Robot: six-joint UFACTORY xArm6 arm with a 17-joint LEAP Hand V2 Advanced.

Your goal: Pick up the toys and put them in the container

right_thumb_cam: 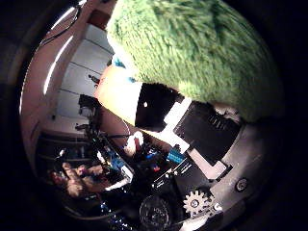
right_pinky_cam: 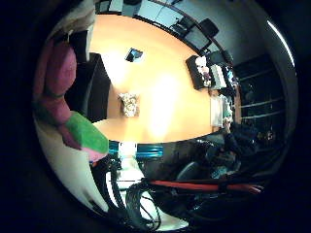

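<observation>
A plush toy of pink and green fur [right_pinky_cam: 60, 92] sits right against the palm, and its green fur [right_thumb_cam: 192, 48] fills much of the thumb side view. My hand [right_thumb_cam: 195, 127] has its white and black fingers curled round it, well above the orange table [right_pinky_cam: 165, 97]. A black open container [right_pinky_cam: 95, 87] stands on the table beside the held toy. A small pale patterned toy [right_pinky_cam: 129, 104] lies on the table next to the container.
A second black box with small things in it [right_pinky_cam: 200, 72] stands at the table's far side, next to a pale tray [right_pinky_cam: 219, 110]. A small dark flat item [right_pinky_cam: 134, 54] lies further along the table. Chairs stand around the table.
</observation>
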